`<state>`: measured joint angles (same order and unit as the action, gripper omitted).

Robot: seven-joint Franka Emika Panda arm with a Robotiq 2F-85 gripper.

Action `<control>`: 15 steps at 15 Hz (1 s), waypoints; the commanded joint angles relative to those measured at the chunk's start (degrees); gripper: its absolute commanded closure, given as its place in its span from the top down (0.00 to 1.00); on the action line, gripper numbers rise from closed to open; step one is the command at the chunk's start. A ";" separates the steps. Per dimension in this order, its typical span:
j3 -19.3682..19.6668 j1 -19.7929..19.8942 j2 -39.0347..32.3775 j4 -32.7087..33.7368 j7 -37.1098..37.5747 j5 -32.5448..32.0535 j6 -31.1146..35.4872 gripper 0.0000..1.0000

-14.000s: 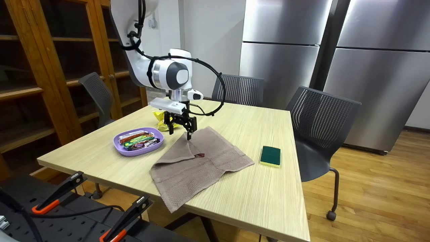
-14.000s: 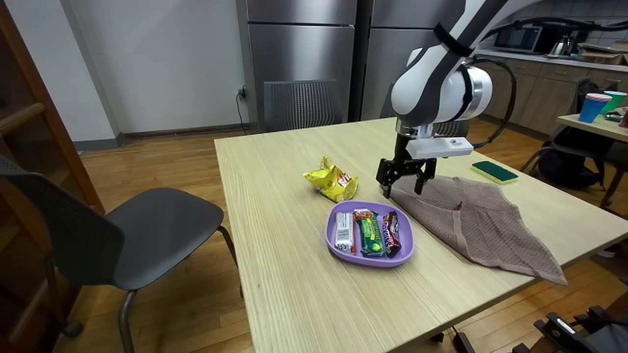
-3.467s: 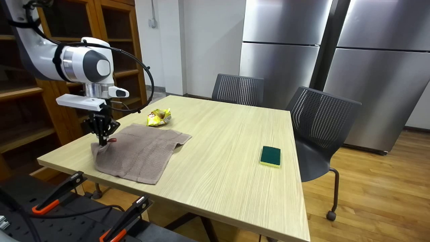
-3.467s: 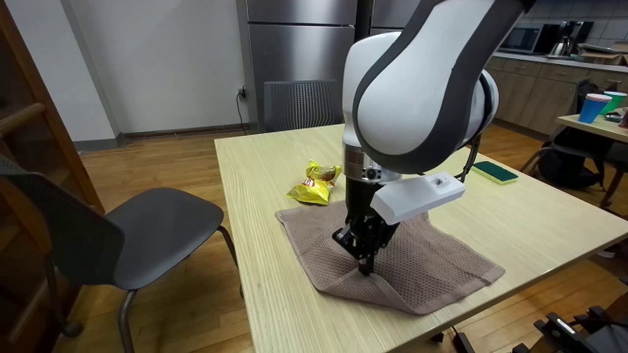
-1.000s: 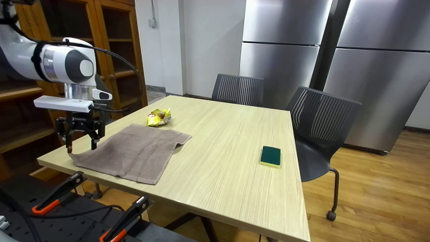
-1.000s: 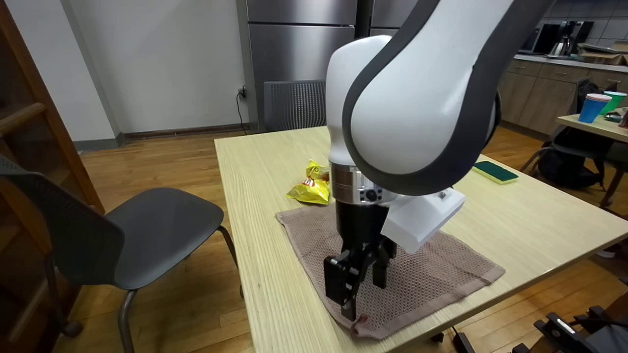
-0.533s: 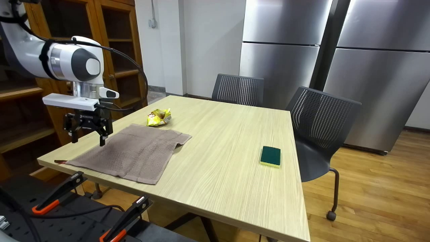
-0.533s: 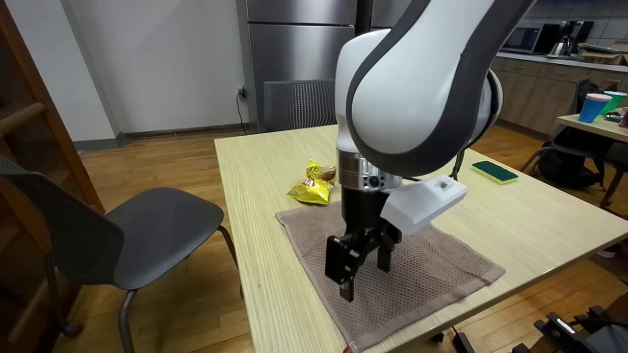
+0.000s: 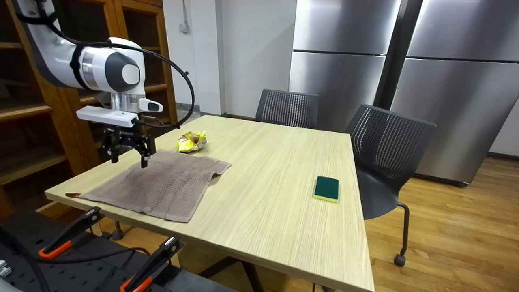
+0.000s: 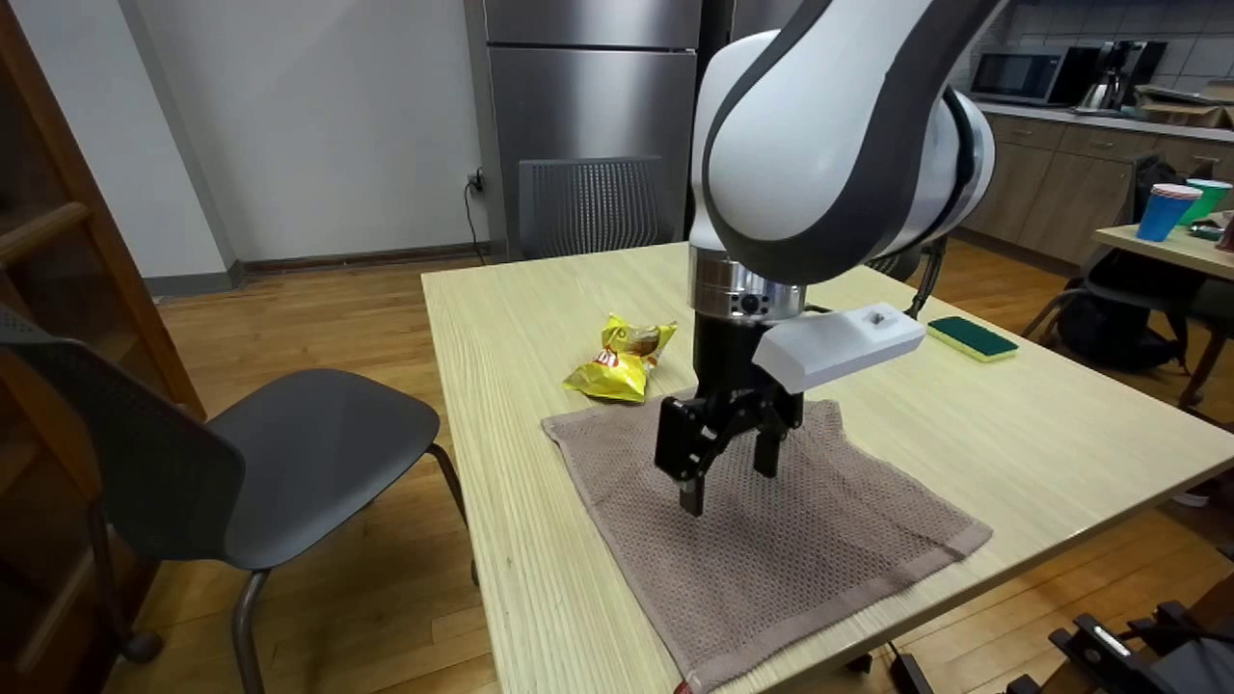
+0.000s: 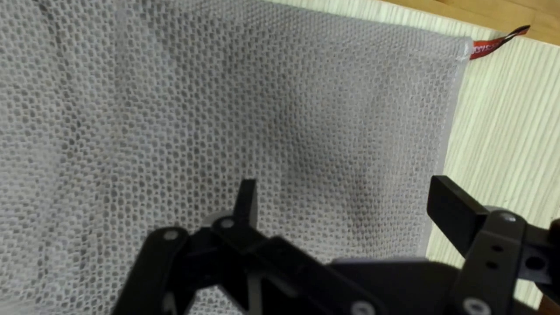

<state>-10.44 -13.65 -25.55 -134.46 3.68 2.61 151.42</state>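
One towel [image 9: 162, 186] lies spread on the table [image 9: 275, 170], a tag [image 11: 483, 49] at one corner. The gripper [image 11: 343, 190] hangs above it, jaws parted, holding nothing. The towel looks light, soft and floppy; pinching a corner or hem should hold well.

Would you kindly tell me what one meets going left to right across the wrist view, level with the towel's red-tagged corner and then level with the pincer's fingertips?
Upper line: towel, red tag, bare tabletop. Lower line: towel, one fingertip, towel again, opposite fingertip, tabletop.
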 commanded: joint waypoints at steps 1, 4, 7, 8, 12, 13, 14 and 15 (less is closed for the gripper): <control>0.71 0.93 2.94 -0.85 1.61 0.51 0.11 1.00; 1.83 1.31 4.01 -0.99 2.24 0.28 0.38 1.00; 2.89 1.73 4.90 -1.20 2.67 0.13 0.80 1.00; 3.32 1.72 5.02 -1.14 3.07 0.03 0.96 1.00; 4.29 2.49 5.70 -1.32 3.56 0.33 1.47 1.00; 4.57 2.63 5.80 -1.32 3.89 0.29 1.52 1.00; 4.94 2.74 5.83 -1.26 4.34 0.16 1.41 1.00; 5.25 2.85 5.76 -1.17 4.68 0.10 1.29 1.00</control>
<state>-5.48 -11.53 -21.73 -134.45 6.46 2.62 152.66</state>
